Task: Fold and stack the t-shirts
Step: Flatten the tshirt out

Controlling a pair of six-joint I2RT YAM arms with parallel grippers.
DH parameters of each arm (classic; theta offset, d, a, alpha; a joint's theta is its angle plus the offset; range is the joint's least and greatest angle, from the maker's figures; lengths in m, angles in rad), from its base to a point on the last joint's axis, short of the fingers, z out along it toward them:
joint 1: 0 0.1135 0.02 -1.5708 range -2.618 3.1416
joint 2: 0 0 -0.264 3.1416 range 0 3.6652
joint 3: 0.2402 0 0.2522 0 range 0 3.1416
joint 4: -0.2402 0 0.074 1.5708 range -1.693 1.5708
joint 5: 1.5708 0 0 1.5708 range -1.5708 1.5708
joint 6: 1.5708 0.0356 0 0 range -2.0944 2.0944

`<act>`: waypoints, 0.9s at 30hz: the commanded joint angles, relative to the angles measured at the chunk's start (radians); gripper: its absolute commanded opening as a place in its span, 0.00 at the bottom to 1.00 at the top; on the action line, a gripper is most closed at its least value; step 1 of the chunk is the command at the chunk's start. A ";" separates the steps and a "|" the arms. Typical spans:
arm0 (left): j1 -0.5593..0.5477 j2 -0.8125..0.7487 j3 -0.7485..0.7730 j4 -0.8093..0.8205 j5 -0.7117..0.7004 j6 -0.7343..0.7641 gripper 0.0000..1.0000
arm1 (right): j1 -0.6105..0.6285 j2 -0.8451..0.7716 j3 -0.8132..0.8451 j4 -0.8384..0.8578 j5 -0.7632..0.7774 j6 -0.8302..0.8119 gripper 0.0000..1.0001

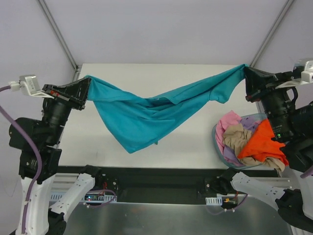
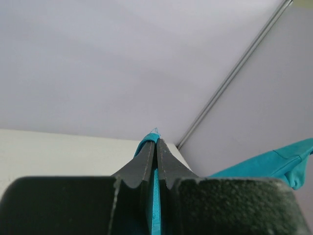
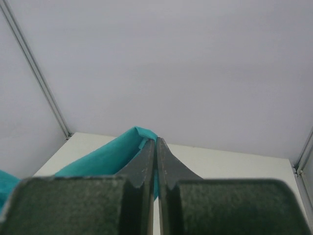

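Observation:
A teal t-shirt (image 1: 146, 115) hangs stretched above the table between both arms, sagging in the middle toward the table's front. My left gripper (image 1: 86, 84) is shut on its left corner; teal cloth (image 2: 155, 196) shows pinched between the black fingers (image 2: 142, 164). At the right, my right gripper (image 1: 246, 73) is shut on the other corner, with teal cloth (image 3: 105, 156) trailing off to the left of its fingers (image 3: 171, 166). More t-shirts, pink (image 1: 228, 122), tan (image 1: 237, 138), lavender (image 1: 230, 155) and bright orange (image 1: 261, 143), lie heaped in the basket.
A round blue-grey basket (image 1: 215, 142) stands at the table's right front, beside the right arm. The white table (image 1: 146, 73) has a pale back wall behind it and metal frame struts (image 1: 58, 32) at both back corners.

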 commanded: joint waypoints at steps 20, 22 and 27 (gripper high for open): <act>0.107 0.864 0.075 -0.261 -0.149 -0.028 0.99 | -0.293 0.561 -0.376 -0.222 -0.300 0.415 0.01; 0.107 0.791 -0.064 -0.258 -0.135 -0.047 0.99 | -0.296 0.578 -0.407 -0.214 -0.297 0.415 0.01; 0.094 0.604 -0.350 -0.253 0.000 -0.157 0.96 | -0.299 0.602 -0.437 -0.201 -0.312 0.403 0.01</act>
